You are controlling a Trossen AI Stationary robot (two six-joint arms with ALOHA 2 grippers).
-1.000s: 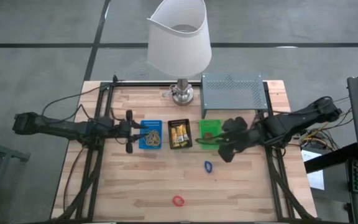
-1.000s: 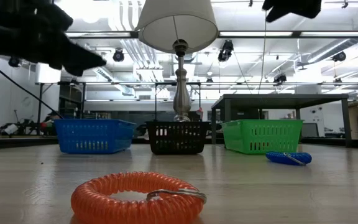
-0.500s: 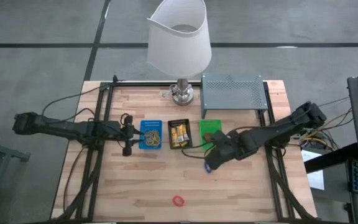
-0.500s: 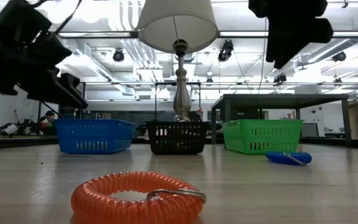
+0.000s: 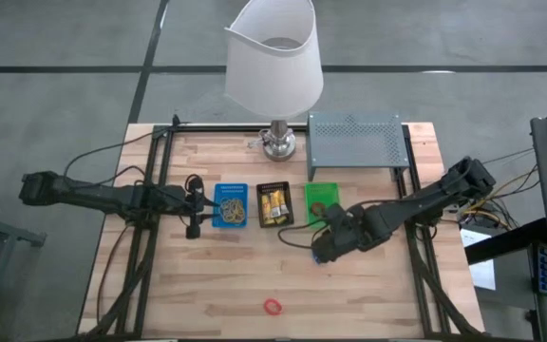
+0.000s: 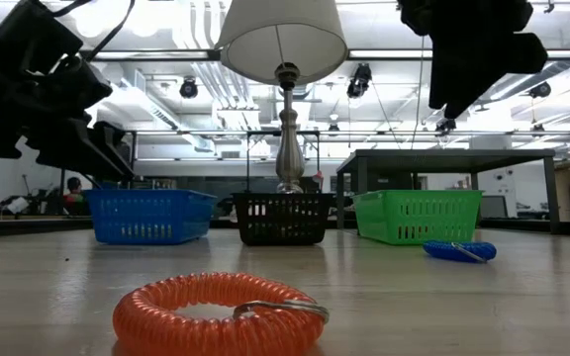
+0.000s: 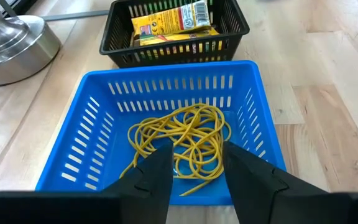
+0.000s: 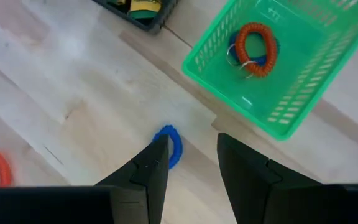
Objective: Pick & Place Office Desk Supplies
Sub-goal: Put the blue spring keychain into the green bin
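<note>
From above: right gripper hangs over the small blue coiled ring mid-table, just in front of the green plastic basket.

Table level: blue ring sits flat; the orange coiled ring waits near the front edge.

Right wrist: fingers apart, empty, straddling the ring. Next I'd guess drop and pinch.

Left wrist: left gripper apart over the blue basket.

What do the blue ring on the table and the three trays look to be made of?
Blue ring: looks like coiled plastic cord, going by its ribbed loops; the low view shows a metal key ring on it. Blue tray, black tray and green tray: apparently moulded plastic, with slotted walls and a slight sheen.
</note>
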